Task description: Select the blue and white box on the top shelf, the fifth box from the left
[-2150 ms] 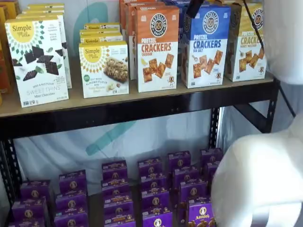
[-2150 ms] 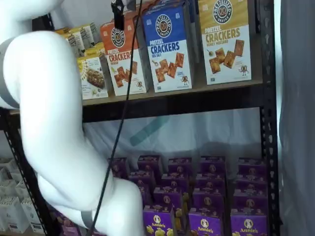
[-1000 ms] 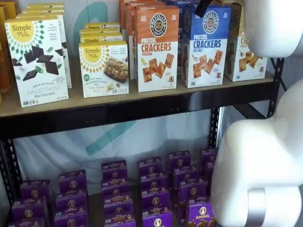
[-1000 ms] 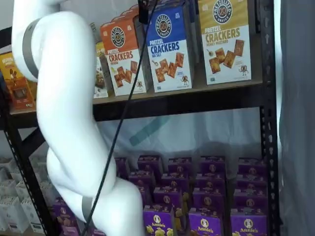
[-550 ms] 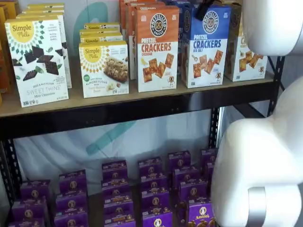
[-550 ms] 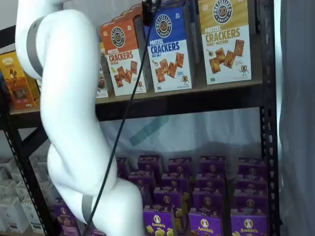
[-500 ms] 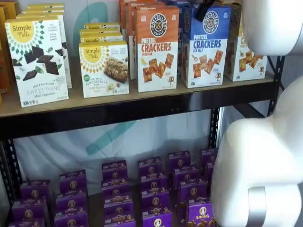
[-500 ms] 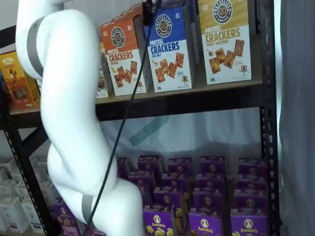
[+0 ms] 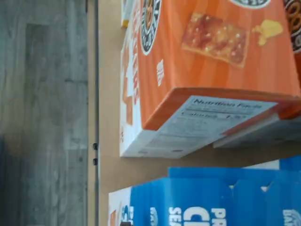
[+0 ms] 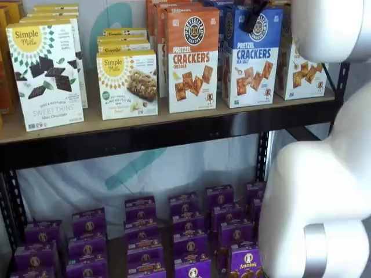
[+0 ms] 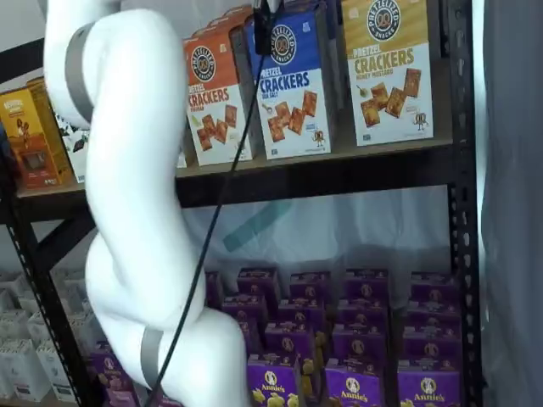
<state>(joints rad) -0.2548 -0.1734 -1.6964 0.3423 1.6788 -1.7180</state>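
Note:
The blue and white box (image 10: 253,58) stands on the top shelf (image 10: 174,132) between an orange-topped cracker carton (image 10: 192,58) and a yellow-topped one (image 10: 301,63). In both shelf views only a black finger of my gripper (image 10: 253,17) shows, hanging in front of the box's upper part near its round logo. The finger of the gripper (image 11: 263,30) sits at the upper left corner of the blue and white box (image 11: 294,89), with a cable trailing down. Nothing is held; the jaws look close together. The wrist view looks along the blue carton's top (image 9: 211,202) beside the orange carton (image 9: 211,70).
My white arm (image 10: 319,191) fills the right of one shelf view and the left of the other shelf view as the arm (image 11: 136,212). Simple Mills boxes (image 10: 46,75) stand further left on the shelf. Several small purple boxes (image 10: 188,231) fill the lower level. Black uprights (image 11: 462,212) frame the shelves.
The black finger has crept rightward and slightly down onto the blue box's upper part. The white arm has shifted with it, uncovering more of the shelf's left side.

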